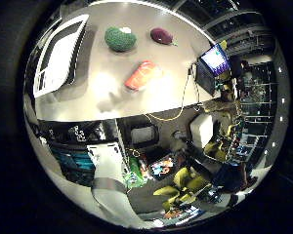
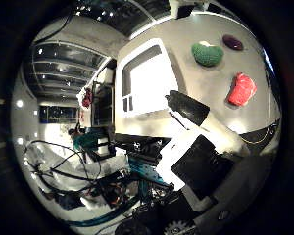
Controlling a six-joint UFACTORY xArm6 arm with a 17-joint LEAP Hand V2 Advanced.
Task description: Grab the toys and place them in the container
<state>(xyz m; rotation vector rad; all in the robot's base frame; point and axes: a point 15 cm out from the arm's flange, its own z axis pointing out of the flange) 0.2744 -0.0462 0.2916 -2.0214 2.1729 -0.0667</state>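
Observation:
Three toys lie on the tan table (image 1: 103,88): a green bumpy toy (image 1: 120,38), a purple eggplant toy (image 1: 162,36) beside it, and a red-orange toy (image 1: 142,75) nearer the table's middle. The white rectangular container (image 2: 147,73) sits on the table beside the toys, with nothing seen in it. My hand (image 2: 191,147) is high above the table, away from the toys and the container. In the right thumb side palm view a black fingertip (image 2: 184,104) reaches out relaxed over the table's edge. The toys are untouched.
A lit monitor (image 1: 213,60) stands past the table's end, with a yellow cable (image 1: 171,115) hanging from the table edge. Cluttered benches and yellow chairs (image 1: 186,180) fill the floor below. Equipment racks (image 2: 98,147) stand beside the table.

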